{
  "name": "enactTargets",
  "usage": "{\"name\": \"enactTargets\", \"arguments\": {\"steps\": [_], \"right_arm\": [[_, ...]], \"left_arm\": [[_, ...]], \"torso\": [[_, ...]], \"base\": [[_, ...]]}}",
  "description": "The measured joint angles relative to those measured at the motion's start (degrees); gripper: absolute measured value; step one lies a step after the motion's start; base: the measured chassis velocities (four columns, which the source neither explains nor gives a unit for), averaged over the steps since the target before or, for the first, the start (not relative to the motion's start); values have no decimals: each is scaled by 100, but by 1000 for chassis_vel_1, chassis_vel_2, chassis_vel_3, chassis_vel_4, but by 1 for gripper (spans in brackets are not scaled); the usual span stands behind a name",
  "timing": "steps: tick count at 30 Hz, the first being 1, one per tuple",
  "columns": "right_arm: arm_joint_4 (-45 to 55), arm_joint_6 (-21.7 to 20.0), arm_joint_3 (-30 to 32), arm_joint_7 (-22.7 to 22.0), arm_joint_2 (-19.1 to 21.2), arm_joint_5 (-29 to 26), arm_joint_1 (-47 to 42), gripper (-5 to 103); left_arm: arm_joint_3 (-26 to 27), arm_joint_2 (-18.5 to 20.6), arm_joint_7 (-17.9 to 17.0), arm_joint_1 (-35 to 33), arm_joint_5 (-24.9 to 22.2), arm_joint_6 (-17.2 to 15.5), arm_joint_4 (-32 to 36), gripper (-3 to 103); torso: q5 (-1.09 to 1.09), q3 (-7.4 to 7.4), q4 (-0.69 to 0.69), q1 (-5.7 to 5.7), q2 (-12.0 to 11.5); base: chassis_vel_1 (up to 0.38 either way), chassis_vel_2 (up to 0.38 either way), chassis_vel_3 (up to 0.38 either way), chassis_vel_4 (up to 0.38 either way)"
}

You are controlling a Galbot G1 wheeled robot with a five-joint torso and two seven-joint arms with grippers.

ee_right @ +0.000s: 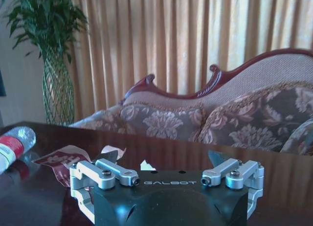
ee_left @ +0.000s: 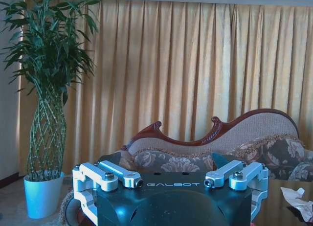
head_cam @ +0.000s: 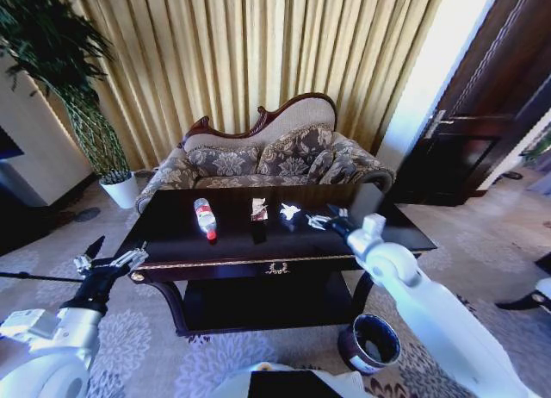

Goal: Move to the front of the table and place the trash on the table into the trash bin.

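Just past my right gripper (head_cam: 320, 219), in a small wad on the table (head_cam: 172, 243), lies the crumpled paper (head_cam: 289, 211), light and springy I judge, best pinched across its bulk, while my left gripper (head_cam: 116, 262) waits open off the table's corner.

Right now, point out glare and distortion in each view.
Head view: daylight blows out the upper right, the glossy table mirrors the curtain, and edges bend. Left wrist view: backlit curtain, even and soft. Right wrist view: the table shines with the curtain's reflection.
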State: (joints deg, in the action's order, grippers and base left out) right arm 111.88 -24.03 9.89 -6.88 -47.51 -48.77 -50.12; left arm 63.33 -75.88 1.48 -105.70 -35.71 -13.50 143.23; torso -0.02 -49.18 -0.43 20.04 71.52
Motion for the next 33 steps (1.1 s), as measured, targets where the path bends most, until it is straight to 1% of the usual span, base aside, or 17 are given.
{"name": "enactTargets", "arguments": {"steps": [1, 3, 5, 6, 10, 21, 28, 33], "right_arm": [[0, 0, 0, 0, 0, 0, 0, 100], [-360, -7, -457, -14, -91, -41, 412, 100], [-566, -7, -694, -20, -177, -56, 620, 100], [-566, -7, -694, -20, -177, -56, 620, 100], [-948, -5, -1087, -22, -403, -21, 934, 100], [-1499, 35, -1392, -22, -717, 222, 1238, 100], [-1741, 57, -1452, -22, -788, 309, 1360, 100], [-1835, 57, -1484, 10, -784, 492, 1346, 100]], "left_arm": [[0, 0, 0, 0, 0, 0, 0, 100], [64, -28, -5, -7, -11, 0, 0, 100], [107, -44, -8, -13, -24, 0, 0, 100], [107, -44, -8, -13, -24, 0, 0, 100], [187, -85, -10, -33, -38, 1, 0, 100], [181, -157, -9, -21, -33, 8, 0, 100], [165, -158, -6, -14, -26, 15, 0, 100], [185, -146, -7, 1, -32, 19, 0, 100]], "torso": [[0, 0, 0, 0, 0], [1, 0, 0, 0, 0], [0, 1, 0, 0, 0], [0, 1, 0, 0, 0], [-1, 0, 0, 0, 0], [1, 1, -1, -1, 0], [1, 1, 0, -1, 0], [1, 1, -1, -1, 0]], "base": [[0, 0, 0, 0], [0, 0, 0, 0], [0, 0, 0, 0], [0, 0, 0, 0], [0, 0, 0, 0], [0, 0, 0, 0], [0, 0, 0, 0], [0, 0, 0, 0]]}}
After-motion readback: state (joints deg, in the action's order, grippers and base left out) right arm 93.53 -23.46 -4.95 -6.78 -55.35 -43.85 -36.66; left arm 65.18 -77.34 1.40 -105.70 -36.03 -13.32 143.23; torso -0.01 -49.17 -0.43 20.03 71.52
